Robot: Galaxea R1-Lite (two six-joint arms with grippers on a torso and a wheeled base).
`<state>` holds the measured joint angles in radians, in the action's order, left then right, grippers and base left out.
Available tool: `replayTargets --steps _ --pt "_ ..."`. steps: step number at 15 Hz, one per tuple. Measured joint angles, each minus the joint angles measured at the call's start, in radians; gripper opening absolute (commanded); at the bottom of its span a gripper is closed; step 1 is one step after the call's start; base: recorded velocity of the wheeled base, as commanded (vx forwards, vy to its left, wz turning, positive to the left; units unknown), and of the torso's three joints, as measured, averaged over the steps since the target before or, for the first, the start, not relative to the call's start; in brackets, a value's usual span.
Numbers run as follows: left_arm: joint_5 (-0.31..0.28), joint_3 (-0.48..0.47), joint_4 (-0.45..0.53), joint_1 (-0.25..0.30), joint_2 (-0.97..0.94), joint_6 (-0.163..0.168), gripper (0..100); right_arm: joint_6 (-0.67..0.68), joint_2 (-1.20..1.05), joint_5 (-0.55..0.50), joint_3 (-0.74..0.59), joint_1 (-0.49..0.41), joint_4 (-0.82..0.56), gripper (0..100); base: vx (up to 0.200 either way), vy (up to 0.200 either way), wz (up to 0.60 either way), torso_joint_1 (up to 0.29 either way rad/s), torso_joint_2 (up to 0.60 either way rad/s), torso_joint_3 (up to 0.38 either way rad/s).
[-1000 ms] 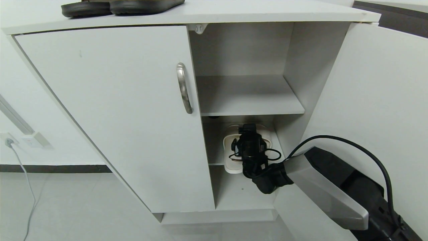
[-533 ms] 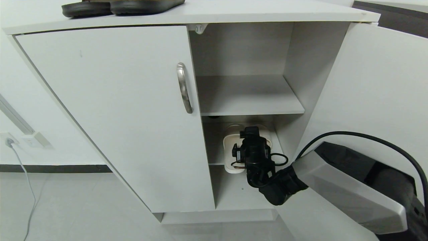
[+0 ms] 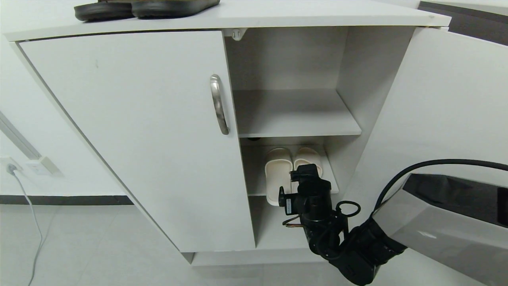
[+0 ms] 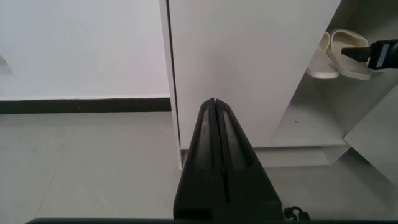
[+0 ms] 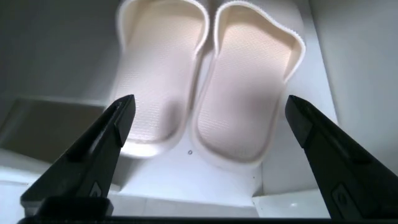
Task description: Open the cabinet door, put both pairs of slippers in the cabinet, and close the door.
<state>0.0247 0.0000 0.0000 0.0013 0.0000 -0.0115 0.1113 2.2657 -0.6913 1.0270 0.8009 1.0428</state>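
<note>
Status: roughly halfway, by our read.

Done:
- The right-hand door (image 3: 436, 103) of the cabinet (image 3: 317, 16) stands wide open.
- The white slippers (image 3: 278, 174) are inside, side by side on the lower shelf (image 3: 254, 180). At least one pokes a little past the shelf's front edge.
- The right gripper (image 5: 209, 111) sits just in front of them at the cabinet mouth. Its fingers are spread wide with nothing between them, and it isn't touching the pair. We count pair one as in.

Left to do:
- The dark slippers (image 3: 147, 7) lie on top of the cabinet, above the closed left door (image 3: 131, 131) and well apart from both grippers. They need a pick and a place inside.
- We'd take the middle shelf (image 3: 293, 115) or the cabinet floor (image 3: 274, 230) as candidate spots.
- After that, the right-hand door has to be closed.

The left gripper (image 4: 214, 107) has its fingers pressed together and holds nothing. It is low down, facing the bottom of the closed left door, and isn't engaged with anything.

Watch items (our judgement):
- With the white pair overhanging the shelf front, we can't tell whether it would foul the door on closing.
- The dark pair sits high, at the edge of the head view, so that reach looks like the longer move.
- The left door and its handle (image 3: 219, 104) need no action as far as we see.
</note>
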Motion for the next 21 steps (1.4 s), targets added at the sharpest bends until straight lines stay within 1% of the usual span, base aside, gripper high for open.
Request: replayTargets --steps 2,6,10,21 --pt "0.000 0.000 0.000 0.000 0.000 0.000 0 0.001 -0.011 0.000 -0.009 0.003 0.003 100 0.000 0.000 0.00 0.000 0.00 0.000" --pt "0.000 0.000 0.000 0.000 0.000 -0.006 0 0.003 -0.021 0.000 -0.055 0.004 0.013 100 -0.200 0.000 0.00 0.007 0.00 0.001" --pt "-0.001 0.000 0.000 0.000 0.000 -0.005 0 0.003 -0.024 0.000 -0.067 0.009 0.020 100 -0.200 0.000 0.00 0.002 0.00 0.000" --pt "-0.002 -0.001 0.000 0.000 0.000 -0.002 0 -0.002 -0.060 -0.002 -0.093 0.026 0.020 100 0.000 0.000 0.00 0.000 0.00 0.000"
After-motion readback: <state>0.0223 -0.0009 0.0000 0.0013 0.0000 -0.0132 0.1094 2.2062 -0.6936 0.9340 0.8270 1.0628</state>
